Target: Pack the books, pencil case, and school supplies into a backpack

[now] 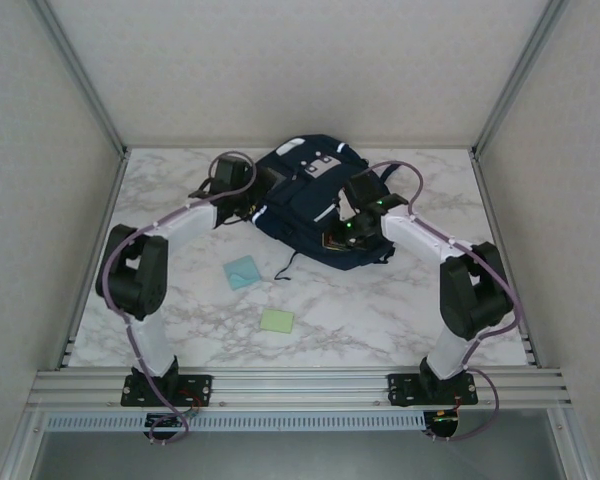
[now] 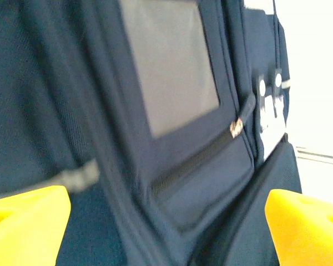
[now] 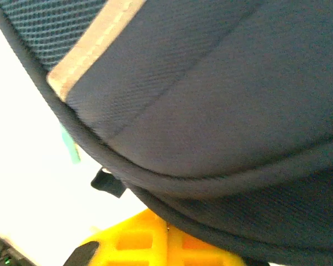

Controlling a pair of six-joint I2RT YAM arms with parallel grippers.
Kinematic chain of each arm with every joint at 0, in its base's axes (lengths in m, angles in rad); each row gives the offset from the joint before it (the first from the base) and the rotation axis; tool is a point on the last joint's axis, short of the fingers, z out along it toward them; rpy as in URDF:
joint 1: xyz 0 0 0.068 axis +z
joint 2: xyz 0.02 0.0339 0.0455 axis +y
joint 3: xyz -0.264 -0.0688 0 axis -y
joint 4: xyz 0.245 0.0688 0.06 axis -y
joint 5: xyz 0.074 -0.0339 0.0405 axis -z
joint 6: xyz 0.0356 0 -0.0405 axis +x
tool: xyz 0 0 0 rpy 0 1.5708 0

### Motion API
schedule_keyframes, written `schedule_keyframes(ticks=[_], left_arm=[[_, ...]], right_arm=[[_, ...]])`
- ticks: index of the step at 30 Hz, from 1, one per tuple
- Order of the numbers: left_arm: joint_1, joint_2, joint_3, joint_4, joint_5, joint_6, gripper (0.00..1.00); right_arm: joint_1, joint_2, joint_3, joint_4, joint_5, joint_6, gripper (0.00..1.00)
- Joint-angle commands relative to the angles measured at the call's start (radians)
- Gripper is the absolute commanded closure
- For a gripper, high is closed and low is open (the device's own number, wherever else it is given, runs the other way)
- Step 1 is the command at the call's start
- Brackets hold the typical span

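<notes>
Far back in the middle of the marble worktop (image 1: 400, 320): a big dark blue backpack (image 1: 305, 200), lying down, with white trim on top; on its front a grey patch (image 2: 172, 61), and just under the patch a dark zip (image 2: 200, 158) with a small metal pull.

At the left side of the backpack, very close to it: the left pincer (image 2: 166, 233); opened wide, one yellow finger (image 2: 22, 221) low on the left of its own view and the other low on the right; blue cloth in between, not squeezed; holding nothing.

At the right side of the backpack, by its near edge: the right pincer (image 3: 166, 233); closed tight, yellow fingers (image 3: 133, 244) pressed together, tips tucked right under a thick rolled edge of the backpack; cannot tell if any cloth pinched between them.

In a gap at the near right of the backpack, a bit of something orange-brown (image 1: 332, 241); too small to name.

Nearer on the worktop, apart from the backpack: a light-blue pad (image 1: 243, 272), lying flat; a thin dark strap (image 1: 290, 262) trailing from the backpack and ending just beside it; nearer again and a little to the right, a smaller pale-green pad (image 1: 276, 320), flat too; both pads out in the open between the two arms, apart from each other, touched by no pincer.
</notes>
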Motion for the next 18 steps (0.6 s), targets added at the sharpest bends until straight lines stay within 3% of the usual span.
schedule_keyframes(ticks=[1,8,11,15,18], left_arm=[[-0.044,-0.104,-0.091,0.087,0.039,-0.131,0.11],[-0.143,-0.081,-0.201,0.226,0.018,-0.291,0.26],[-0.158,-0.025,-0.190,0.270,0.037,-0.312,0.47],[-0.151,0.000,-0.158,0.265,0.023,-0.292,0.98],[-0.137,-0.009,-0.125,0.210,0.020,-0.235,1.00]], right_arm=[[0.041,0.057,0.093,0.095,-0.128,0.026,1.00],[0.123,0.083,0.159,0.130,-0.204,0.059,1.00],[0.136,0.055,0.123,0.142,-0.214,0.080,1.00],[0.137,0.015,0.064,0.054,-0.128,0.039,1.00],[0.133,-0.005,0.032,-0.088,0.071,-0.033,1.00]])
